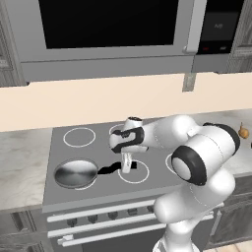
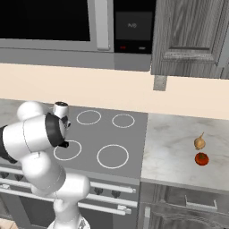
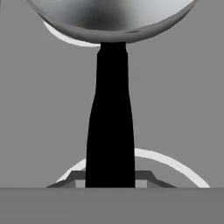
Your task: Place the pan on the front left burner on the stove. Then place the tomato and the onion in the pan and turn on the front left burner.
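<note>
Your gripper (image 1: 126,169) is clamped on the black handle of the pan (image 1: 76,173), its jaws drawn in tight on either side of that handle, as you can see in the hand view where the handle (image 3: 110,127) runs up between the finger tips to the steel bowl (image 3: 111,19) at the top. In the left base view the hand points straight down over the stove (image 1: 98,194), just right of the pan, and the pan's bowl sits on the front left burner (image 1: 91,184), whose white ring peeks out along the pan's near edge; whether the pan rests flat on the glass or hangs a touch above it you cannot tell. Directly under your gripper lies the front middle ring (image 1: 135,173), and the same ring curves behind the handle low in the hand view (image 3: 175,164). At the stove's front face you have a row of dark knobs (image 1: 103,215) above pale bar handles (image 1: 113,229). Look right, across to the marble counter (image 2: 179,147): the tomato (image 2: 201,159) sits near the front edge, with the onion (image 2: 199,142) just behind it, both well apart from the pan. Farther back runs the cream wall, and above the stove hangs the microwave (image 1: 108,34)
</note>
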Controlling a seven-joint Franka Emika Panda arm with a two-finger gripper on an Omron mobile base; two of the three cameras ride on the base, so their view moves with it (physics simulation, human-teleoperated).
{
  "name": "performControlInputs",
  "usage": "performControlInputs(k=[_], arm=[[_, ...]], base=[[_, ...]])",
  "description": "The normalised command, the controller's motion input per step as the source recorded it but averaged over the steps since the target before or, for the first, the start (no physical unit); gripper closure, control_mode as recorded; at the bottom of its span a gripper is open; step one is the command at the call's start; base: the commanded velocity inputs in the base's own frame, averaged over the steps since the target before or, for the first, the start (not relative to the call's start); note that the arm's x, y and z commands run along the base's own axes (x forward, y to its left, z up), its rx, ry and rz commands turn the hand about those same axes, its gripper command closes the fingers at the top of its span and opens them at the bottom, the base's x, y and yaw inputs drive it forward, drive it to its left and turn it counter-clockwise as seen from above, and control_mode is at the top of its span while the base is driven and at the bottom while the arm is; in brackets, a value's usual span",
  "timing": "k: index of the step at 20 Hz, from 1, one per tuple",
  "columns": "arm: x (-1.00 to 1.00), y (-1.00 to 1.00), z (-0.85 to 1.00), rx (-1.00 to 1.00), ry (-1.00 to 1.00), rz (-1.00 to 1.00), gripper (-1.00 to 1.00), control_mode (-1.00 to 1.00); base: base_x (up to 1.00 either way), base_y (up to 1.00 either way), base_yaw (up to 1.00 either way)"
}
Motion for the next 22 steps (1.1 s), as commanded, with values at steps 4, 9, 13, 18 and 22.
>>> performControlInputs(k=[4, 9, 13, 18, 22], arm=[[0.0, 0.0, 0.0, 0.0, 0.0, 0.0, 1.0, -1.0], [0.0, 0.0, 0.0, 0.0, 0.0, 0.0, -1.0, -1.0], [0.0, 0.0, 0.0, 0.0, 0.0, 0.0, -1.0, -1.0], [-0.17, -0.28, 0.1, 0.0, 0.0, -0.01, -1.0, -1.0], [-0.19, -0.52, 0.38, 0.0, 0.0, -0.09, -1.0, -1.0]], base=[[0.0, 0.0, 0.0], [0.0, 0.0, 0.0], [0.0, 0.0, 0.0], [0.0, 0.0, 0.0], [0.0, 0.0, 0.0]])
